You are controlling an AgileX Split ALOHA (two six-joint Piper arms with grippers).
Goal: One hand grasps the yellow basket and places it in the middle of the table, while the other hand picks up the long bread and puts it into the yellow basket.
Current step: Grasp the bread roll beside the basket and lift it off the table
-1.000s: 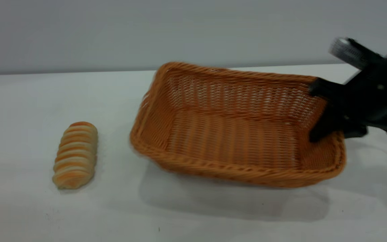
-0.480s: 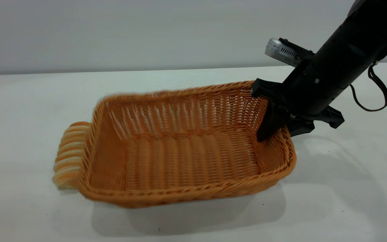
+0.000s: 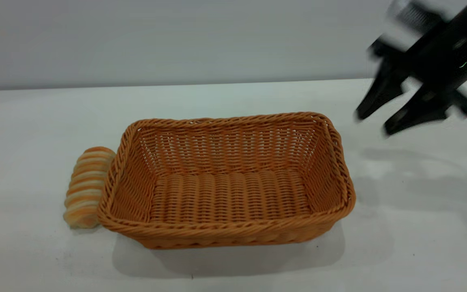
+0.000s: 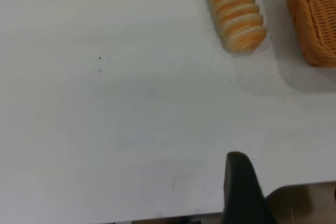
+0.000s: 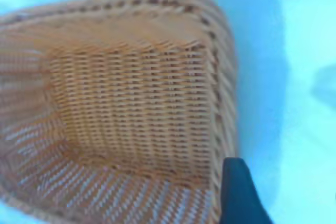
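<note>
Exterior view: the table (image 3: pixel 233 101) carries the yellow basket (image 3: pixel 228 231) flat at centre, empty, no legible markings; the long bread (image 3: pixel 84 186) lies just beside its left end, partly hidden by the rim. The right gripper (image 3: pixel 373 121) hangs blurred above the basket's right end, fingers spread, holding nothing. Only the left wrist view shows the left gripper (image 4: pixel 241 187), one finger visible, its opening indeterminable.
</note>
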